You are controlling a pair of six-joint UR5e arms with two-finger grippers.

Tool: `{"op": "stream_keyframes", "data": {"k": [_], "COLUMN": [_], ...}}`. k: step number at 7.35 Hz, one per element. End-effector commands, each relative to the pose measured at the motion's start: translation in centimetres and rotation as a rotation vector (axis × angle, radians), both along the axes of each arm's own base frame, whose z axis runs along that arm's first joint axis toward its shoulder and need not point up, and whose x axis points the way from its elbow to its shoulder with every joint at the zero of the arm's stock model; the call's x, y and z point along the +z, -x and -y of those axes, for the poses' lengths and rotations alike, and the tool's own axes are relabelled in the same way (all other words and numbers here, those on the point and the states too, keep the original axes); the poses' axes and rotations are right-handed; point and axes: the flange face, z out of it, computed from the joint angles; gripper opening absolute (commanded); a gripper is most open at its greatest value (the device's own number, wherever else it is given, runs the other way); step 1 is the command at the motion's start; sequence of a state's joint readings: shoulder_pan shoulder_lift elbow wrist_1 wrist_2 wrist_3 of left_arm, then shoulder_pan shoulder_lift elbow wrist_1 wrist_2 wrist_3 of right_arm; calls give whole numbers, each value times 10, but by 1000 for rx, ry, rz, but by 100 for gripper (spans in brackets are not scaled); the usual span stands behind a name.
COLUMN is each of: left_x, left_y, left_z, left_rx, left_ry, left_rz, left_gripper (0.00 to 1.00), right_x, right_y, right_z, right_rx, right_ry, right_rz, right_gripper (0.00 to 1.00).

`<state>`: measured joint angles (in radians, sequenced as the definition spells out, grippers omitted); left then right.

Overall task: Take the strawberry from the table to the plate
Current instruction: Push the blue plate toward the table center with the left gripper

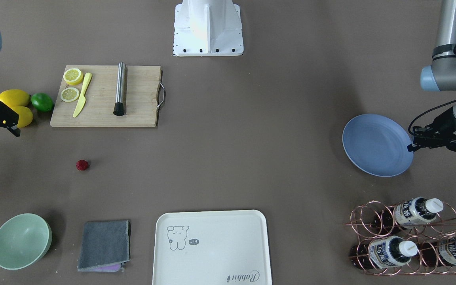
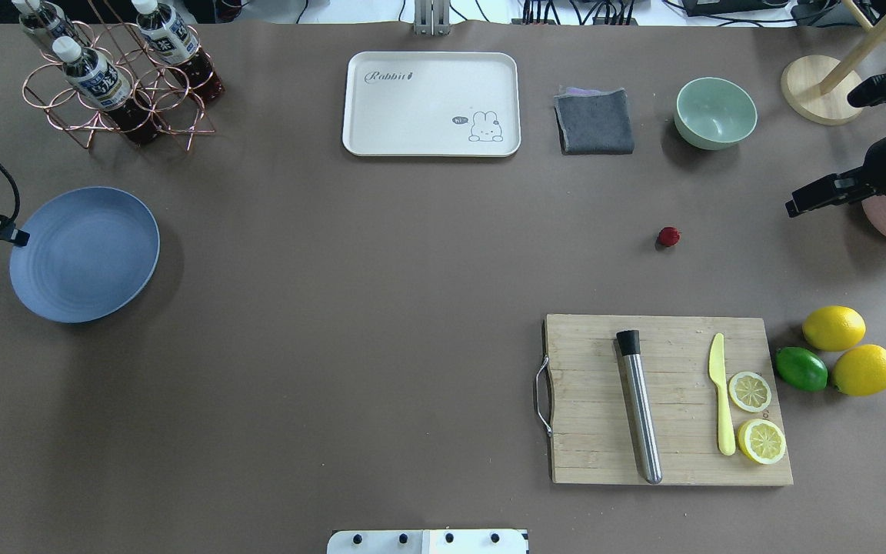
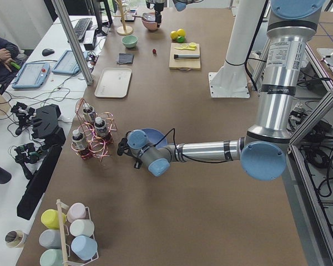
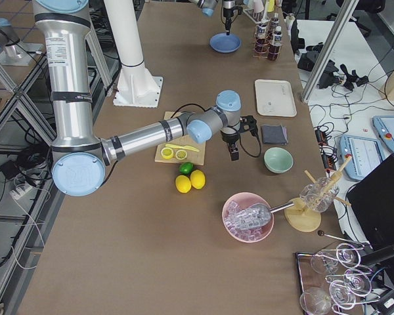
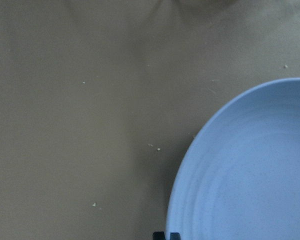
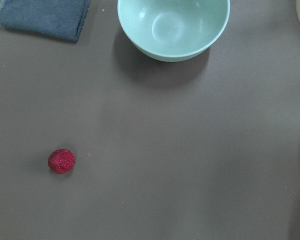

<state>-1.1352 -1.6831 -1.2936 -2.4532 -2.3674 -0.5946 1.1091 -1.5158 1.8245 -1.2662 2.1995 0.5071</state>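
The strawberry is a small dark-red bumpy berry lying alone on the brown table, between the green bowl and the cutting board. It shows at the lower left of the right wrist view and in the front view. My right gripper hangs above the table to the right of the berry, well apart from it, and looks open and empty. The blue plate sits empty at the table's far left. My left gripper is at the plate's outer rim, shut on it and holding the plate.
A wooden cutting board carries a metal rod, a yellow knife and two lemon slices. Two lemons and a lime lie beside it. A green bowl, grey cloth, cream tray and bottle rack line the far edge.
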Motion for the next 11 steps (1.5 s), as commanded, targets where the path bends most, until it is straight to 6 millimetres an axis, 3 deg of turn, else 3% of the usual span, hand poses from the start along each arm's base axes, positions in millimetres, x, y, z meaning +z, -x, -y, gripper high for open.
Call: {"op": "stream_keyframes", "data": {"k": [1,2,3,4,6,8,9,11], "left_x": [-49,-78,-104,-135,-205,-276,-300,-317], "left_y": [-4,-16,-45,-76,-171,-242,-279,-311], "left_z": [2,4,-5,-2,-6,0,-11,-19], "left_rx": [-52,-83,-66,-92,-129,-151,-141,-134], "left_ry": [67,113,129,148,191,214,205,183], "left_rz": [-86,-125,-148,-166,-208,-164,-141,-139], "left_gripper": [0,0,0,0,0,0,0,0], "right_x": [0,0,0,0,2,4,5,6], "right_y": [0,1,1,1,0,1,1,1], "right_z": [0,0,0,0,-1,0,0,0], "right_rx": [0,-3,-1,-1,-1,11,13,15], "right_ry": [6,6,8,9,15,33,35,40], "right_rz": [4,6,6,5,5,5,6,3], "right_gripper": [100,100,100,100,100,100,100,100]}}
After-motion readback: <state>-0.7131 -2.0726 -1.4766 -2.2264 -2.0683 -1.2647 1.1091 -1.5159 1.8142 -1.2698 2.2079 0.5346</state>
